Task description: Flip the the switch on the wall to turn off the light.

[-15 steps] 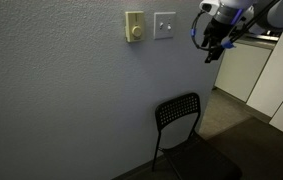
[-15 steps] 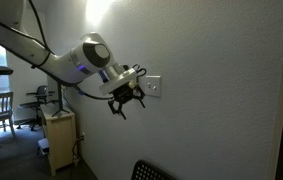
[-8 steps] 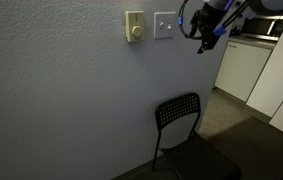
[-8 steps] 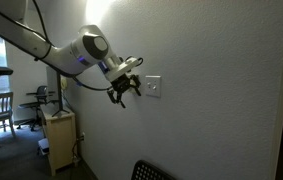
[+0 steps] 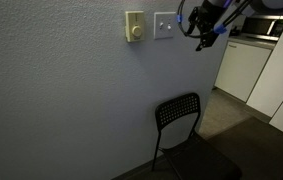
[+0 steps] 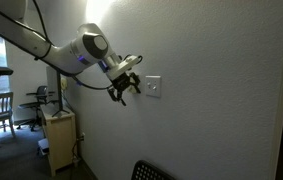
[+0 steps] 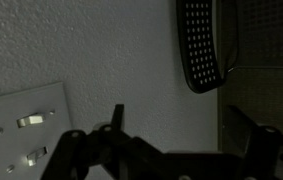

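Note:
The switch (image 5: pixel 164 25) is a small white square plate on the textured pale wall (image 5: pixel 61 100). It also shows in an exterior view (image 6: pixel 153 87) and at the lower left of the wrist view (image 7: pixel 26 130), where small toggles are visible. My gripper (image 5: pixel 203 35) hangs in front of the wall, level with the switch and a short way to its side, not touching it. It shows in an exterior view (image 6: pixel 121 91) just beside the plate. In the wrist view the gripper (image 7: pixel 181 125) is open and empty, with bare wall between its fingers.
A cream plate with a round knob (image 5: pixel 134 27) sits beside the switch, on the side away from the gripper. A black perforated chair (image 5: pixel 181 120) stands against the wall below and shows in the wrist view (image 7: pixel 201 45). White cabinets (image 5: pixel 246 70) stand beyond.
Since a second ago my gripper rose and moved closer to the switch. Over the last half second it barely moved.

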Available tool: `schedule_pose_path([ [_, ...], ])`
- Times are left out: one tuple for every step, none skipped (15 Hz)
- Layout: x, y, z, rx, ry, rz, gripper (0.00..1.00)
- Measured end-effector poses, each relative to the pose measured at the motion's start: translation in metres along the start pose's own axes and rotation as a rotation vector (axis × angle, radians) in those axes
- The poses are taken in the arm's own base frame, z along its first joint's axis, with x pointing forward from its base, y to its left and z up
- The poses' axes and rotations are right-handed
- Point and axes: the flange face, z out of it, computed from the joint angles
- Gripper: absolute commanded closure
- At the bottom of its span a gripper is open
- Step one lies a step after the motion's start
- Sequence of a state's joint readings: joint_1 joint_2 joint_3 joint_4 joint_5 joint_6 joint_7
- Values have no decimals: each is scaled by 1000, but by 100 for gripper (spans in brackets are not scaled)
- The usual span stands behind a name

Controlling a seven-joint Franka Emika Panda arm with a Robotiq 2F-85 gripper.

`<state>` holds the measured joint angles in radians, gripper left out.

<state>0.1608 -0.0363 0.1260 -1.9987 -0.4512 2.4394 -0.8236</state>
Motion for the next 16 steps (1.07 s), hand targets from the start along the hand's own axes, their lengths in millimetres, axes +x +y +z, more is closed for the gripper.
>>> schedule_pose_path([
  [1, 5, -5, -16, 9, -43, 0],
  [2, 11, -11, -30, 24, -91, 0],
  [3, 17, -17, -40, 43, -139, 0],
  [4, 24, -24, -46, 66, -186, 0],
  [7, 30, -30, -50, 91, -232, 0],
  [10, 36, -34, -53, 118, -278, 0],
  [14, 41, -36, -53, 144, -325, 0],
  [18, 47, -36, -55, 165, -376, 0],
  [21, 53, -35, -58, 176, -420, 0],
  [23, 61, -32, -65, 176, -453, 0],
  [24, 69, -28, -76, 168, -470, 0],
  [25, 76, -23, -90, 148, -480, 0],
  [25, 83, -17, -104, 123, -480, 0],
  [26, 89, -10, -119, 99, -466, 0],
  [26, 93, -3, -132, 79, -446, 0],
  [28, 96, 5, -140, 70, -421, 0],
])
